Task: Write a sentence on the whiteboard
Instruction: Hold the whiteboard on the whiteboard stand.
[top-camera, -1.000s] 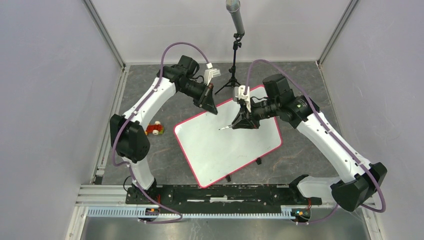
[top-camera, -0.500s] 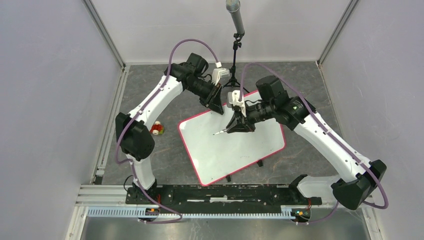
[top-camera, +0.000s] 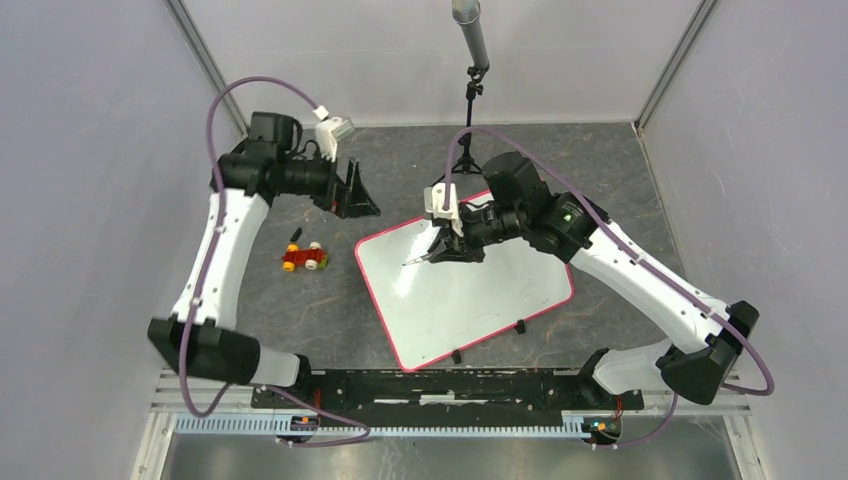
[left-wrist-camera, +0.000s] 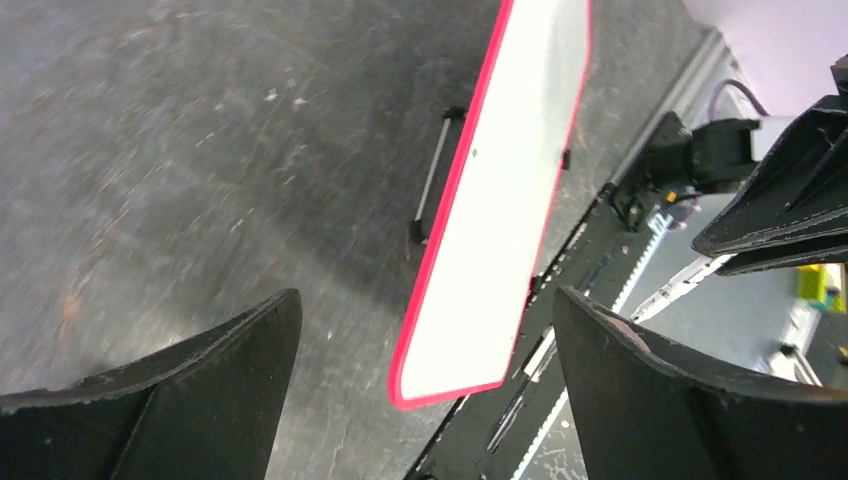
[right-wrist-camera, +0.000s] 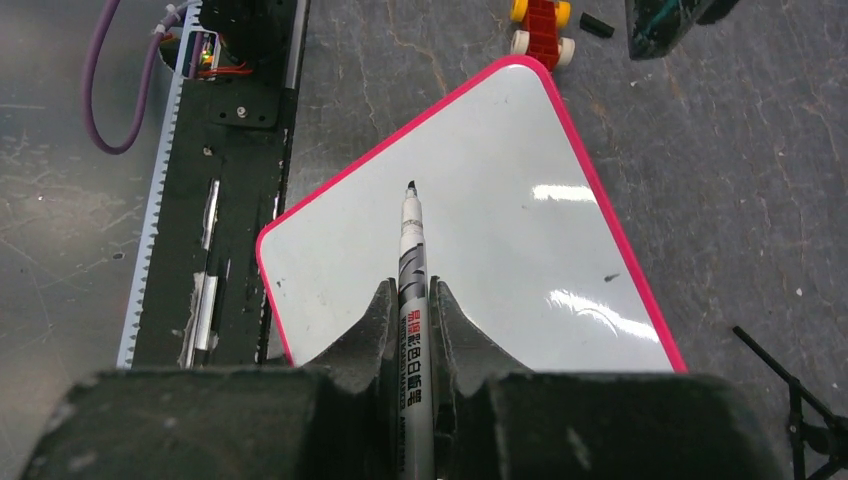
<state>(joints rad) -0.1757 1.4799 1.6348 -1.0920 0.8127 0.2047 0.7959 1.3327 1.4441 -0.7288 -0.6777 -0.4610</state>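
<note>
Left gripper (top-camera: 362, 195) has swung off whiteboard (top-camera: 480, 300); marker (right-wrist-camera: 411, 230) barrel visible in right gripper (right-wrist-camera: 412, 292).

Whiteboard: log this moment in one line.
left tool: open, clear of whiteboard | right tool: shut on marker, tip over whiteboard | whiteboard: no sentence yet

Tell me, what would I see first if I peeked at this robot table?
The big whiteboard with its pink rim lies in the middle of the dark table, with no writing that I can see. Right above it, the right gripper is shut on a marker, tip aimed at the board near its far left corner. A little red toy car sits on the table left of the board, near the open left gripper.
</note>
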